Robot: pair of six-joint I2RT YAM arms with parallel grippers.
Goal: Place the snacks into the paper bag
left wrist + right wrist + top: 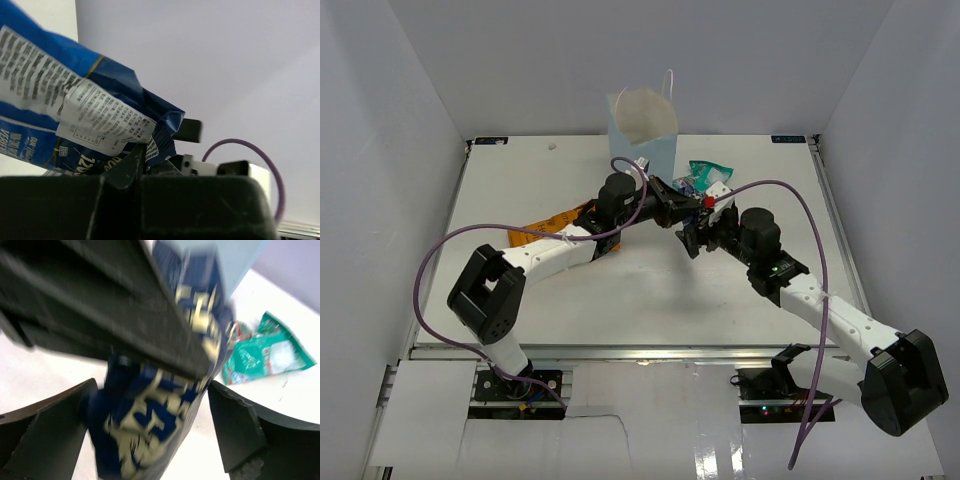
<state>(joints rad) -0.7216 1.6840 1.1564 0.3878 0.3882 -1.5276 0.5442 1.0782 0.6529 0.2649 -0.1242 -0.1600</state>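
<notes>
Right up against the left wrist lens: a dark blue packet (75,100), crumpled, printed label side facing, pinched at its lower edge by the left tool (678,208), fingers closed on it and lifted clear of the worktop (620,300)

Tip to tip with it, the right tool (145,435): fingers spread wide, one on either side of the same packet, no contact visible on either finger, so gaping and gripping nothing. Looks like a hand-over in progress, or a second grip being lined up

Just beyond the left tool, upright and mouth open: the paper bag (655,150). Only white inside visible from above; cannot tell whether anything lies at the bottom

Past the right tool, beside the bag's base: a teal pouch (708,172), flat on the worktop. Back behind the left tool, under its forearm: an orange chip bag (548,225), also flat

Judged progress: far from finished. Blue packet in the air and not yet over the bag mouth; teal pouch and orange bag untouched outside. Left to do: carry the packet over the opening, drop it, then fetch the rest
</notes>
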